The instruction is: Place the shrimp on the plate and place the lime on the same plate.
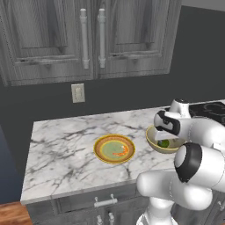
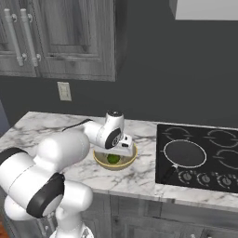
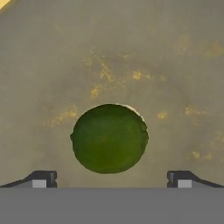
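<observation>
Hand view shows the lime at frame centre, lying in the bowl, with the open gripper just above it. Shrimp already lies on the plate, so lime pickup is underway; next, lower and close.

Marble counter: plate, bowl

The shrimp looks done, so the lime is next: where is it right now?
The lime lies inside the tan bowl, right of the plate on the marble counter; in the hand view it sits centred ahead of the open gripper.
</observation>
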